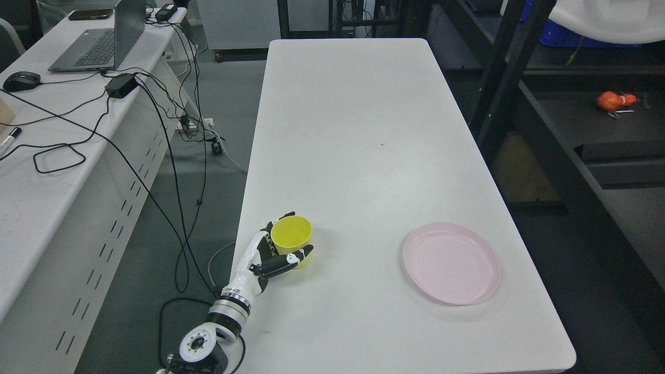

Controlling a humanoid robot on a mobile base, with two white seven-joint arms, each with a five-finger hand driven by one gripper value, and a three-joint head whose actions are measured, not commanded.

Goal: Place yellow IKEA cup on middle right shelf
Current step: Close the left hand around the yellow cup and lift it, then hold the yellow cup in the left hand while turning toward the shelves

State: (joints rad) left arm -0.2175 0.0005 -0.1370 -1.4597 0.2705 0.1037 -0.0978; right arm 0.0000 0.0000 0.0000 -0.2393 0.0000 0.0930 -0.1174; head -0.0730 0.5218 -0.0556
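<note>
Cup in my grip, shelf off to the right.
My left hand (278, 254) wraps the yellow cup (292, 236) at the bench's (363, 130) near-left edge; I lift straight, keeping it upright.

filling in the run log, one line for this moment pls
left robot hand: shut on yellow cup | cup: upright on white table | pink plate: apart, right | right: unseen

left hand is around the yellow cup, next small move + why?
Probably a short straight lift. The left hand has its fingers wrapped around the yellow cup, which appears to rest upright on the white table near its left edge. The dark shelf unit stands off to the right, so the cup should clear the tabletop before any carry.
</note>
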